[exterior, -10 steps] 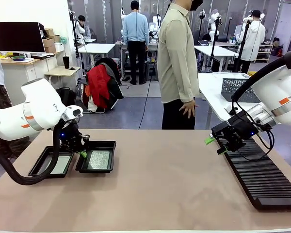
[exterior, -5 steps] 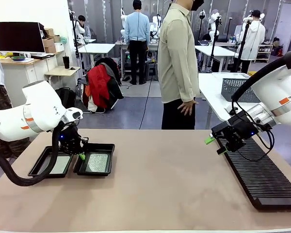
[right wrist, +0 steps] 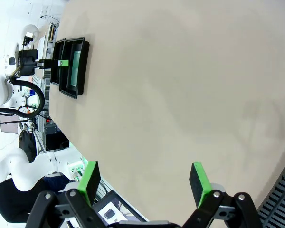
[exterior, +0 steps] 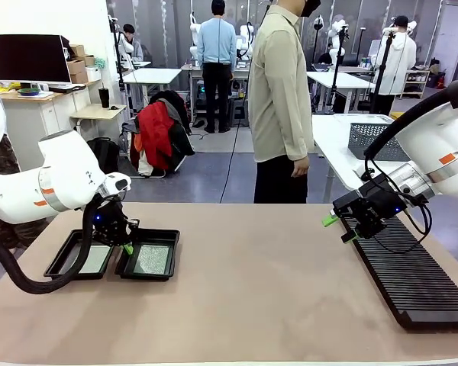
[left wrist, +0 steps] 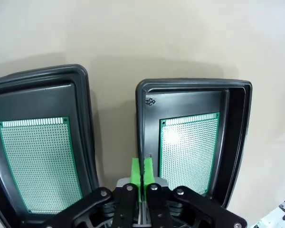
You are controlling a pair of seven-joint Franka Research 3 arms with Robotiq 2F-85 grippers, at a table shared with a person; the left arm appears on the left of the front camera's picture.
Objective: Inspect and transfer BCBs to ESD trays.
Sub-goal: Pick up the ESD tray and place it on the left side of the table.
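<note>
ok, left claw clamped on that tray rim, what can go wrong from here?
1. The left claw is shut on the rim of the right-hand tray; dragging it could jolt the loose board inside.
2. The other tray sits close beside it; a sideways pull could knock the two together.

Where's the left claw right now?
In the front view the left claw is at the table's left side, shut on the near-left rim of the right-hand ESD tray, beside the other tray.

The middle of the table is wide open. Two black trays block the left side, and a long ribbed rack blocks the right.
</note>
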